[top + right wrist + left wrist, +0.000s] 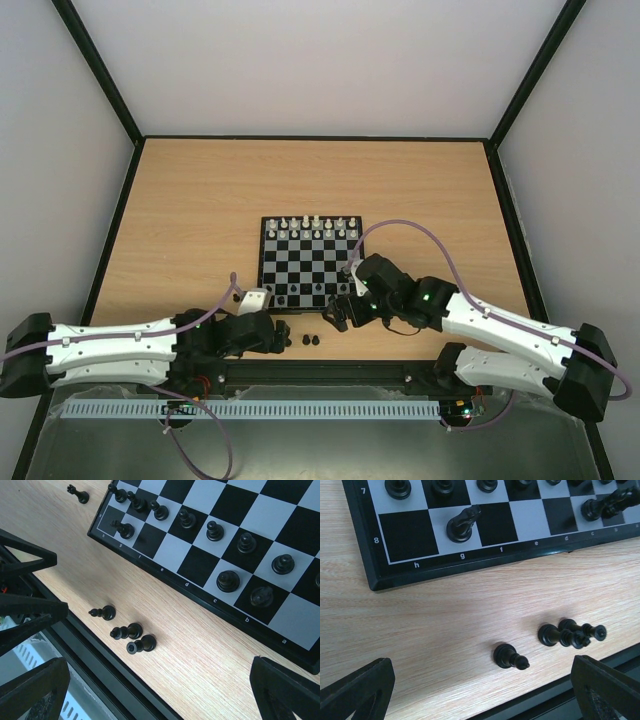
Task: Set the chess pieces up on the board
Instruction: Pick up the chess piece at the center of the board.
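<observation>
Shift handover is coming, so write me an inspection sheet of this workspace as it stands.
Surface: wooden tabletop, no spill seen.
Job's things: board centred; white pieces along its far side; black pieces partly set on the near side; four loose black pieces beside it on the wood.
Clutter: nothing seen.
Grippers: left gripper and right gripper open, empty.
Cables: a purple cable loops over each arm.
Surroundings: pale walls, black posts.

Surface (200,220): pale wood-grain finish, matt, fine streaks. Board (470,569): matt black and grey checks; frame smooth, dark, plastic-looking. Chess pieces (510,656) lying at 6 o'clock of the board: black, shiny, moulded-looking. Left tool (481,680) fingers (610,692): matt black, faintly grainy. Arm shells (110,345): smooth white plastic, slight sheen. Cable (425,232): smooth purple sheath.
</observation>
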Robot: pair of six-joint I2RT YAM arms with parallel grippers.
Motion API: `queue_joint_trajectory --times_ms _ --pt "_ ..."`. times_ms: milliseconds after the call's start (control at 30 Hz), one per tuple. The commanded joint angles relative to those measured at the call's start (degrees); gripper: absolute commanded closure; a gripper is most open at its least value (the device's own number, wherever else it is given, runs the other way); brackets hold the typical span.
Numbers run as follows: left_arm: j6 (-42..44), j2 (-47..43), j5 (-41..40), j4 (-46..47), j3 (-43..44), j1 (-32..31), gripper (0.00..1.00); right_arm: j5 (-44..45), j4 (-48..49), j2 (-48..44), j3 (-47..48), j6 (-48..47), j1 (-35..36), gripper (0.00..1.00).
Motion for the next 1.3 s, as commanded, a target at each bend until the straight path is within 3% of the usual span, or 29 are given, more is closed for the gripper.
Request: queue_joint_trajectory --times_ms 0,233,467,1000,1267 --pt "-1.54 1.89 -2.3 0.69 -0.9 -0.7 0.01 1.08 -0.69 0.64 -0.19 0.4 -0.07 0.0" --pt "-2.13 6.66 -3.37 0.16 0.28 -1.38 0.01 0.71 -0.65 0.99 -0.19 0.16 -0.08 0.02" --pt "-3.33 12.36 -4.56 -0.39 2.96 -3.67 0.19 0.08 -0.48 0.01 -0.49 0.06 -0.1 0.02" --pt "-7.6 16.3 -7.72 -3.05 8.09 -7.4 0.11 -2.35 0.09 -3.07 -1.22 -0.37 -0.09 0.03" --pt "-6.39 22.11 -6.89 -2.19 10.93 -9.87 0.25 -2.83 0.32 -3.49 -1.4 -0.54 -0.08 0.04"
